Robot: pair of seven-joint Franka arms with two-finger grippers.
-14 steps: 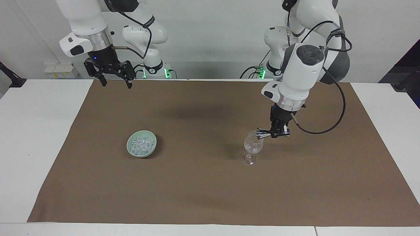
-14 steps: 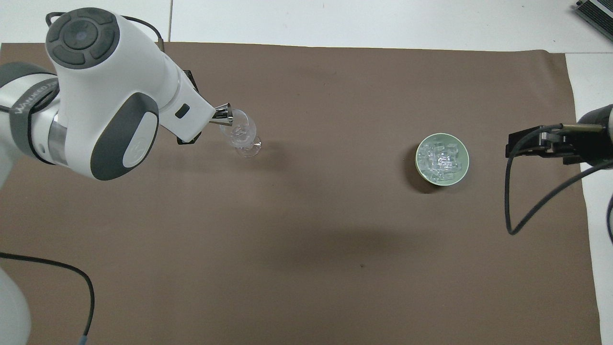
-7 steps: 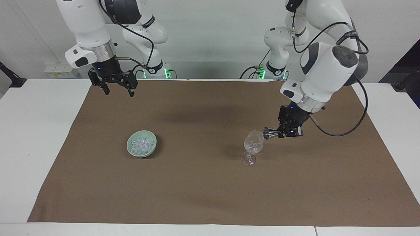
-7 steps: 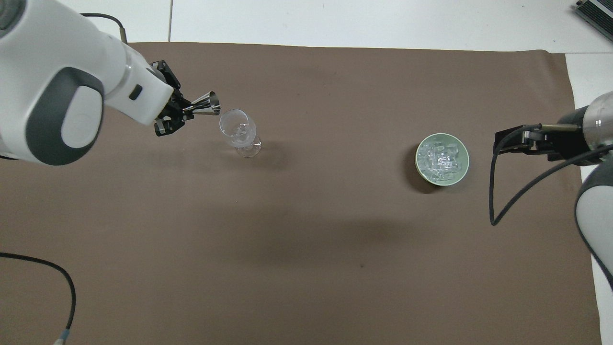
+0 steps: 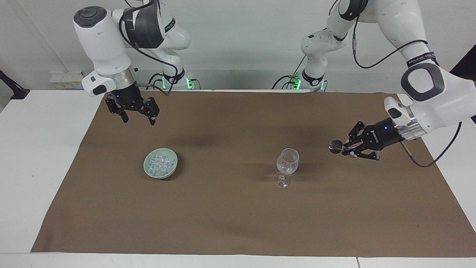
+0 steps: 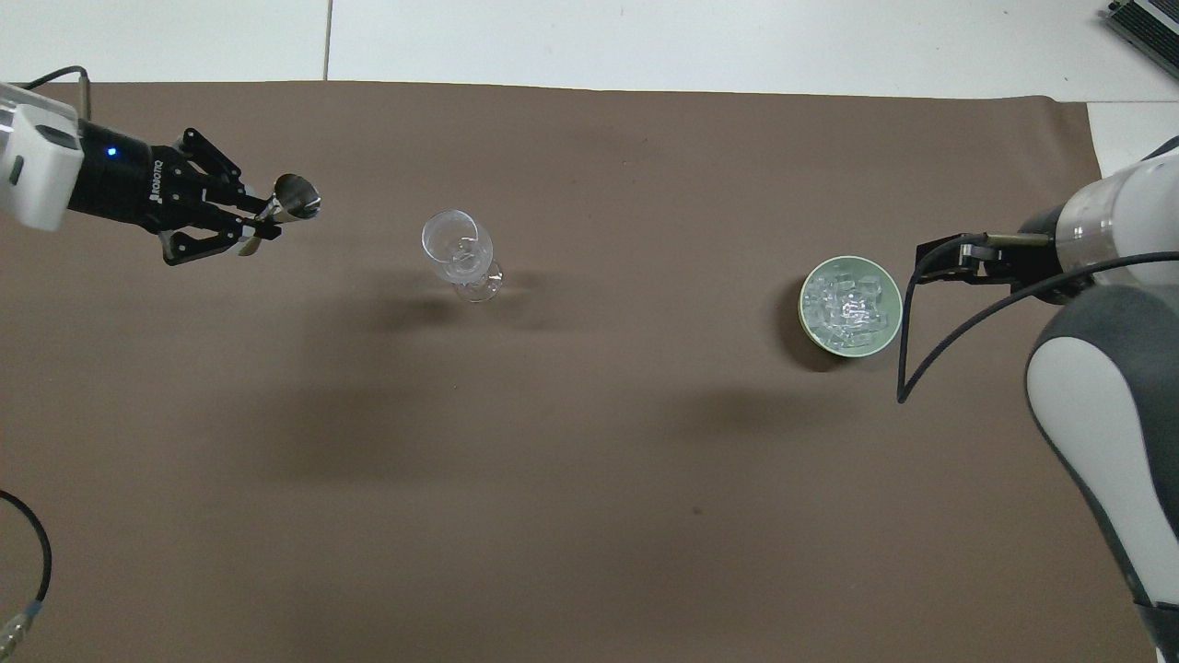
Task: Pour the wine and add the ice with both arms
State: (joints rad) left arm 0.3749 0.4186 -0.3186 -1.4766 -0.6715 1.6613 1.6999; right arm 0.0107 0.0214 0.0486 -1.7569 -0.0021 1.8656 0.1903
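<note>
A clear stemmed glass stands upright on the brown mat; it also shows in the overhead view. My left gripper is shut on a small metal jigger and holds it sideways above the mat, beside the glass toward the left arm's end; both show from above, the gripper and the jigger. The ice fills a pale green bowl toward the right arm's end. My right gripper hangs open and empty above the mat, short of the bowl.
The brown mat covers most of the white table. From above, the ice lies in the bowl, and the right gripper with its looping black cable is beside it.
My left gripper has drawn the jigger away from the glass's rim toward the left arm's end of the table. My right gripper has come lower and closer to the bowl.
</note>
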